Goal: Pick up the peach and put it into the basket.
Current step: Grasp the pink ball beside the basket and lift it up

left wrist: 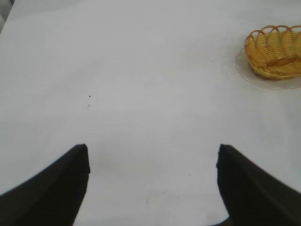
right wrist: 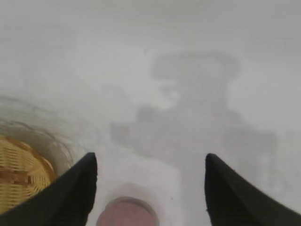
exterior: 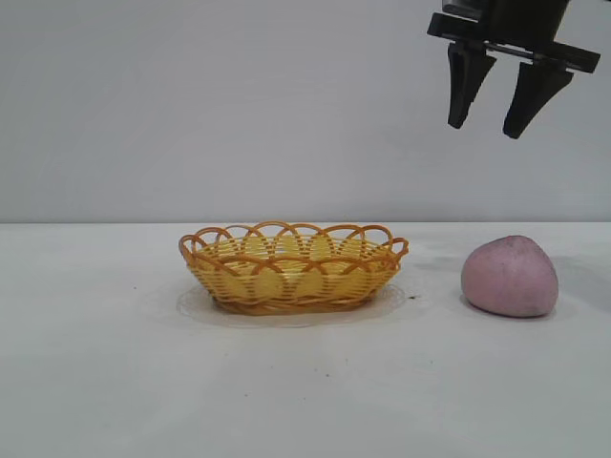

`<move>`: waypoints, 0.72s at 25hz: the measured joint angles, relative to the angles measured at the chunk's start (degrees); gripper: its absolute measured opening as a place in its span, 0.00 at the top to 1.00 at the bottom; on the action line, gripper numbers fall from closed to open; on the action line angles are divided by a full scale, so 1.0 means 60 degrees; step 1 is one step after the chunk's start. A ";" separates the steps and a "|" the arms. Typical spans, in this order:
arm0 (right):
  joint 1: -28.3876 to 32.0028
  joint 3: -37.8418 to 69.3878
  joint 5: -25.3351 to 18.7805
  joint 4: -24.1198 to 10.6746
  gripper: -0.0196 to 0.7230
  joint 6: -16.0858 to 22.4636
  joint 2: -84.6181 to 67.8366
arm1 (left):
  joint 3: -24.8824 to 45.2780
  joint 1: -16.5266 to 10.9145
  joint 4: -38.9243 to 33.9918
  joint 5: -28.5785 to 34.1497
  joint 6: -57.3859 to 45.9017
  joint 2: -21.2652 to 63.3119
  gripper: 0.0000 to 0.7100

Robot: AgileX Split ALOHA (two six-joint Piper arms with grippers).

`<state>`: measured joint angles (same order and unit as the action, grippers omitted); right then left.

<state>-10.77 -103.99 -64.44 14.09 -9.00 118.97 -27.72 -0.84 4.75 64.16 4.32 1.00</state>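
The bench (exterior: pixel 95 382) is the biggest thing here. It is wide and white, and everything sits on it.

Next comes the basket (exterior: pixel 292 267). It is yellow-orange, woven, with loops all round its rim. It sits near the middle of the bench. Nothing pink shows inside it.

Then the right tool (exterior: pixel 496 114). It hangs high in the air, above the peach and a bit toward the basket side. It points mostly down. Its two black fingers (exterior: pixel 466 86) stand well apart and hold nothing. From its own wrist view, the top of the peach peeks out between the fingers, far below, and an edge of the basket shows off to one side.

The left tool (left wrist: pixel 153 188) shows only in its own wrist view. Its fingers are also wide apart with nothing between them. It looks out over bare bench, with the basket far off at one corner. It seems to be just waiting.

The smallest thing is the peach (exterior: pixel 510 276). It is a dusty pink lump with a slightly pointed top. It sits on the bench beside the basket, on the right arm's side, with a clear gap between them.

So the job has hardly begun. The peach has not been picked up yet. I think the right tool must go down, close on the peach, lift it, carry it over and let it go in the basket.
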 joint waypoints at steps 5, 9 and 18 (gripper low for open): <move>0.0000 0.0000 -0.0622 0.0000 0.35 -0.0071 0.0000 | 0.0000 0.0069 0.0000 0.0000 0.0000 0.0000 0.30; 0.0000 0.0000 -0.0962 0.0000 0.35 -0.0071 0.0000 | 0.0000 0.0069 0.0000 0.0000 0.0000 0.0000 0.30; -0.0337 0.0761 -0.0986 -0.0121 0.41 -0.0053 -0.0274 | 0.0000 0.0077 0.0000 0.0000 0.0000 0.0000 0.30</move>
<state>-12.79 -99.42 -70.36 13.36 -9.32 117.33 -27.72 -0.38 4.75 64.16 4.32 1.00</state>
